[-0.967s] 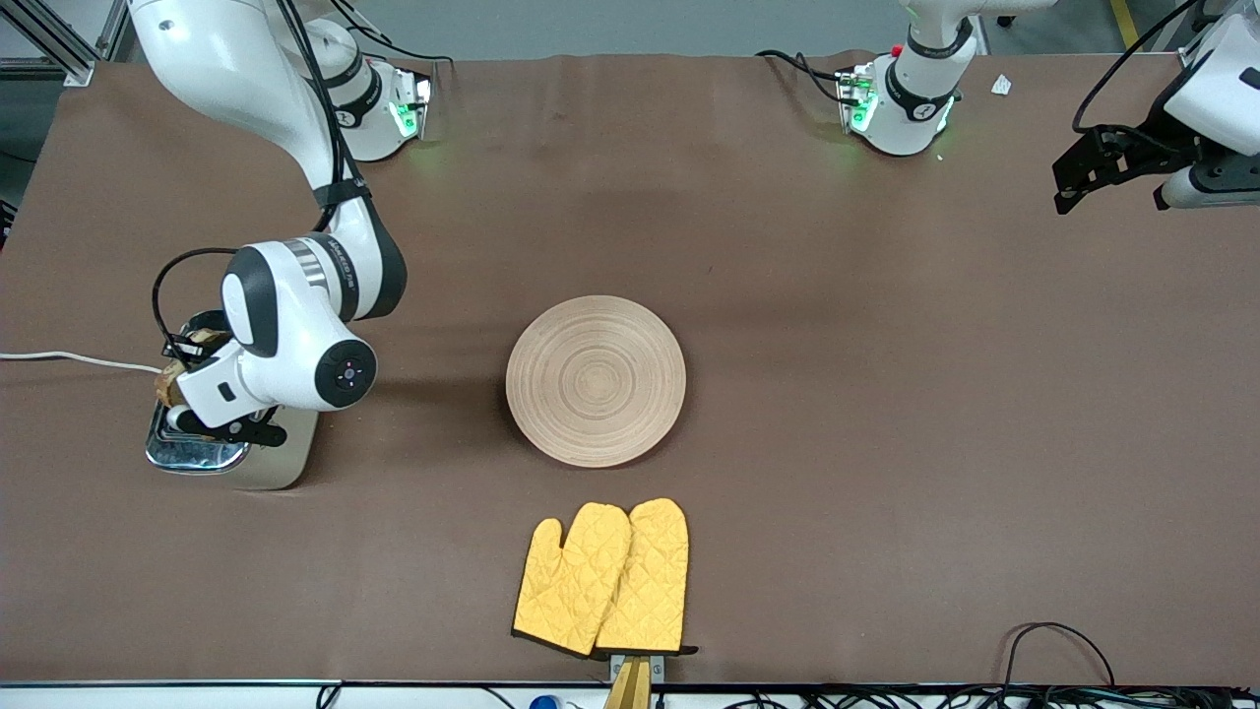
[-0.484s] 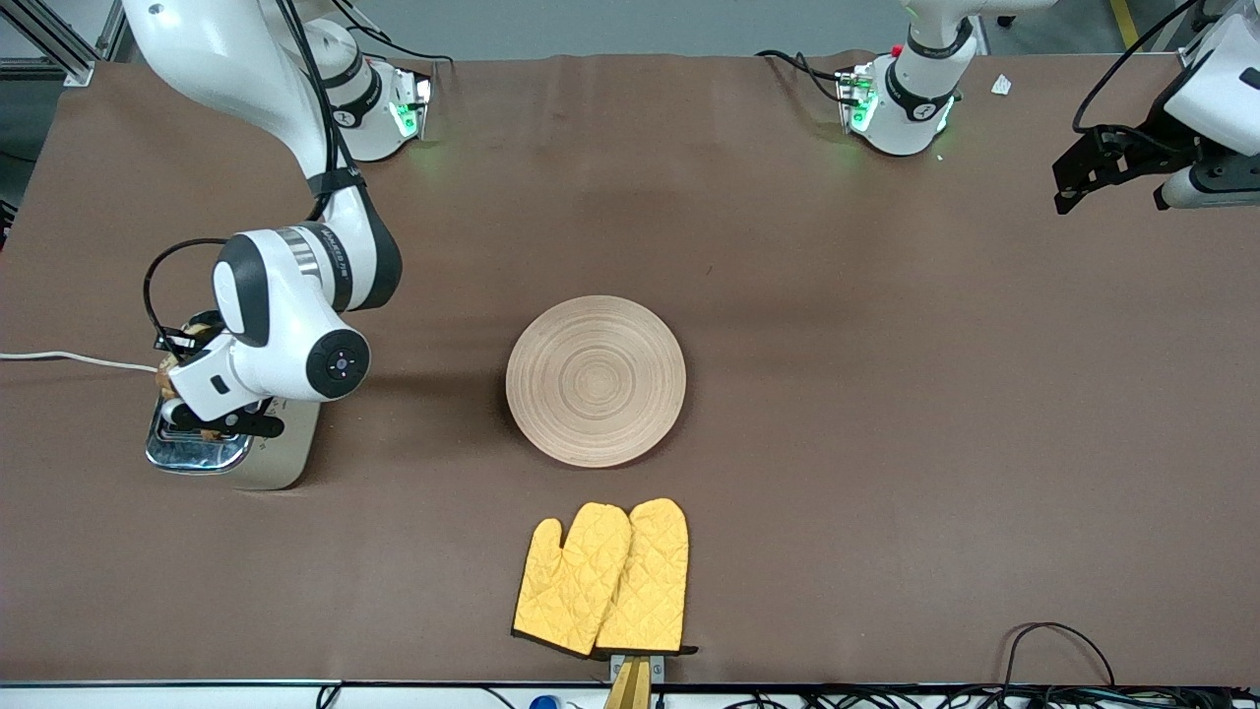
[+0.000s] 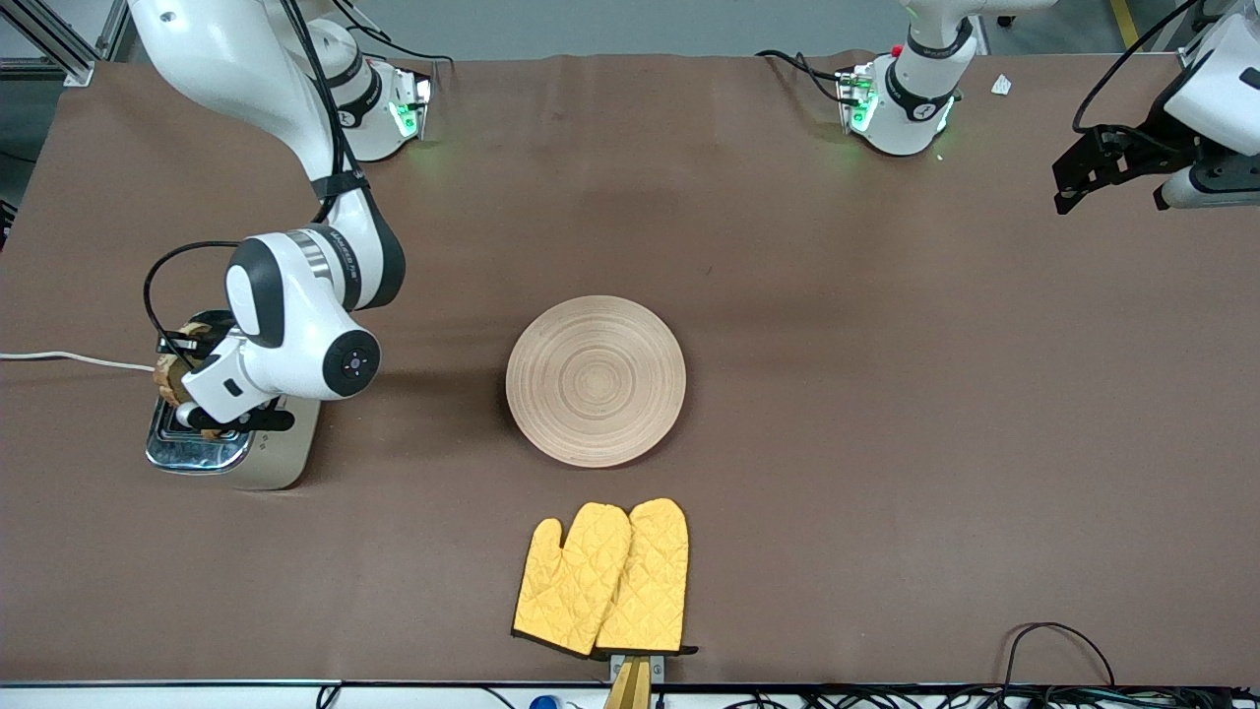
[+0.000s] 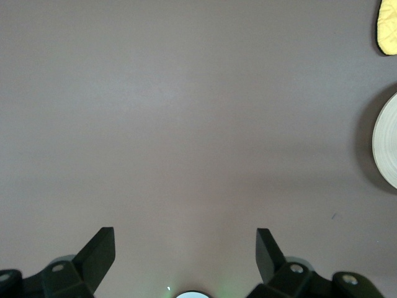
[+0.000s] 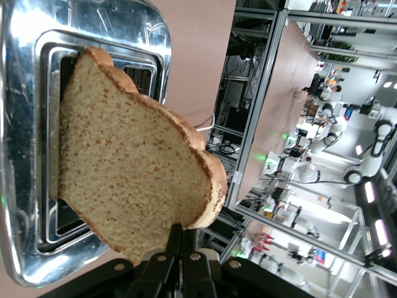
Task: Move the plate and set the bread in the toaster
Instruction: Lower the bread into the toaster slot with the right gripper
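Observation:
My right gripper [image 5: 183,233] is shut on one edge of the brown bread slice [image 5: 136,167]. It holds the slice tilted, its lower edge partly in a slot in the toaster's chrome top [image 5: 25,124]. In the front view the toaster [image 3: 281,458] stands at the right arm's end of the table, with a little of the bread [image 3: 169,377] showing beside the right wrist. The wooden plate [image 3: 596,381] lies mid-table with nothing on it. My left gripper [image 3: 1073,182] waits open [image 4: 184,248] and empty, high over the left arm's end of the table.
A pair of yellow oven mitts [image 3: 602,578] lies nearer the front camera than the plate. The toaster's white cord [image 3: 69,357] runs off the table's edge at the right arm's end. The plate's rim [image 4: 388,139] and a mitt [image 4: 388,25] show in the left wrist view.
My right wrist has shifted slightly over the toaster with the bread still held. The left arm and the plate have not moved.

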Robot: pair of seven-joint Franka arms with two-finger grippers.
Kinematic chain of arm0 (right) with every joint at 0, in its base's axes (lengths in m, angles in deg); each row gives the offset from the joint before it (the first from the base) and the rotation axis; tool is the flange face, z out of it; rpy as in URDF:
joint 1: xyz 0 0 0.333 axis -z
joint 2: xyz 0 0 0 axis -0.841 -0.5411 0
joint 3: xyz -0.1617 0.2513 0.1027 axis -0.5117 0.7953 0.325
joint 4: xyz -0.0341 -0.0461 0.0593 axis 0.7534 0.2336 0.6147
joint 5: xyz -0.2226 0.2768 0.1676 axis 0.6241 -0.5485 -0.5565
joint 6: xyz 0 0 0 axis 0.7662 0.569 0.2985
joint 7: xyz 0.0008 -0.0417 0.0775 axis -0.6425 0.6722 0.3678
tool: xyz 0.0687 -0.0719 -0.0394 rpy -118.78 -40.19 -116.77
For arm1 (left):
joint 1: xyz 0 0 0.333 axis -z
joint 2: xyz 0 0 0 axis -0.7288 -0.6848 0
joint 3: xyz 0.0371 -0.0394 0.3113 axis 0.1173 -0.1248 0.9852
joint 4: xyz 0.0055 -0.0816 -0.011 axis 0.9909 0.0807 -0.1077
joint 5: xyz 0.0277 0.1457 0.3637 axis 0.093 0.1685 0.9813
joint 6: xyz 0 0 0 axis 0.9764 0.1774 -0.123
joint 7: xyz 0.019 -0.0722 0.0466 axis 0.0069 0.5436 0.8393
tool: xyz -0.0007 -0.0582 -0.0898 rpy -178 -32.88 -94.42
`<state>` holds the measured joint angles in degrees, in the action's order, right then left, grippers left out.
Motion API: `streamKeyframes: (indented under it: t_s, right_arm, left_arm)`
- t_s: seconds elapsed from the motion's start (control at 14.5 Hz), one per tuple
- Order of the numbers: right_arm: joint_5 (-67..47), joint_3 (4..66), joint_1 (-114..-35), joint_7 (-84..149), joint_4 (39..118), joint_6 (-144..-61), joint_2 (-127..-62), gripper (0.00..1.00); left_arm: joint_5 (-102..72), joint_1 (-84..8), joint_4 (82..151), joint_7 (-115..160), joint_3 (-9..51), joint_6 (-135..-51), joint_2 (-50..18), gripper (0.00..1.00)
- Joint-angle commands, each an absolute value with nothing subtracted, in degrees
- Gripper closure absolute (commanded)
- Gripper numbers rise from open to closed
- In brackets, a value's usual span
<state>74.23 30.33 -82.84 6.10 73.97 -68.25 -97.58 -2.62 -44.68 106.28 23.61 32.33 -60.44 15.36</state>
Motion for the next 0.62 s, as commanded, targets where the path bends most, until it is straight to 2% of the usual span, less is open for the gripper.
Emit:
streamKeyframes:
  t_s: [0.0,0.55]
  right_arm:
    - [76.23,30.52,-83.08,9.83,76.66,-68.74,-95.47,1.0]
    - [77.73,30.61,-83.08,15.72,76.66,-68.74,-95.38,1.0]
  left_arm:
    - [-2.51,-44.67,105.96,22.76,32.3,-60.35,15.57,0.0]
    - [-2.51,-45.02,105.96,22.58,32.3,-60.35,15.57,0.0]
